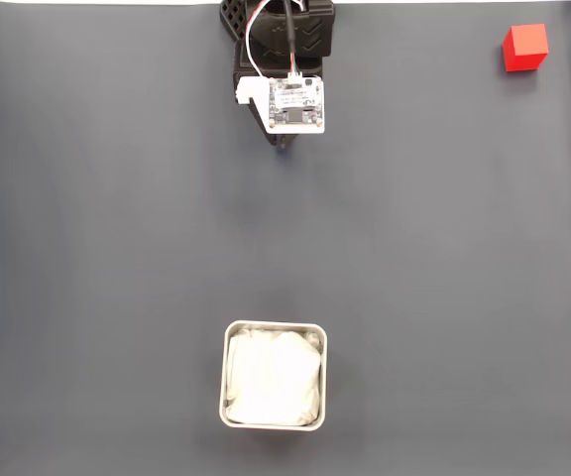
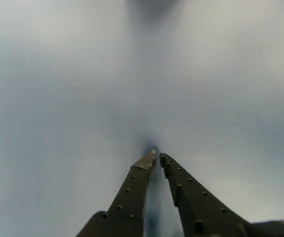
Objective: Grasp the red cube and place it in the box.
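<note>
The red cube (image 1: 524, 48) sits on the dark grey mat at the far top right of the fixed view. The box (image 1: 225, 375), with a pale metal rim and white crumpled lining, stands at the bottom centre. My gripper (image 1: 284, 142) hangs at the top centre under the arm's white camera board, far left of the cube and well above the box in the picture. In the wrist view the gripper (image 2: 157, 156) points at bare mat, its two dark fingers meeting at the tips, shut with nothing between them.
The black arm base (image 1: 278, 25) stands at the top edge of the mat. The dark grey mat (image 1: 117, 248) covers the whole table, with a pale strip along its top edge.
</note>
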Robot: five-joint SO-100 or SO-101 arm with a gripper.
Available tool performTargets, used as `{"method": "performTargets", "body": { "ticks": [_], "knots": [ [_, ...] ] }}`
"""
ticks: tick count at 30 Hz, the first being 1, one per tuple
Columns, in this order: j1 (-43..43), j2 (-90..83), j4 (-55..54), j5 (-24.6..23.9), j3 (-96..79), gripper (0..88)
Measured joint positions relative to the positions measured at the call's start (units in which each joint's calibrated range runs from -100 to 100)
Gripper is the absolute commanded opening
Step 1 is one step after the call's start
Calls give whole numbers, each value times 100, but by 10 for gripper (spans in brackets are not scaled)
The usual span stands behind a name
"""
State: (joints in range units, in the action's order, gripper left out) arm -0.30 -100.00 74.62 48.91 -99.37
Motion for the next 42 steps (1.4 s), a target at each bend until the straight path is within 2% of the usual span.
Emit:
{"method": "performTargets", "body": {
  "ticks": [34, 38, 42],
  "knots": [
    [7, 0, -167, 0, 9, 0],
    [45, 200, -724, -73, 533, 0],
    [67, 729, -1154, -98, 1808, 0]
  ]
}}
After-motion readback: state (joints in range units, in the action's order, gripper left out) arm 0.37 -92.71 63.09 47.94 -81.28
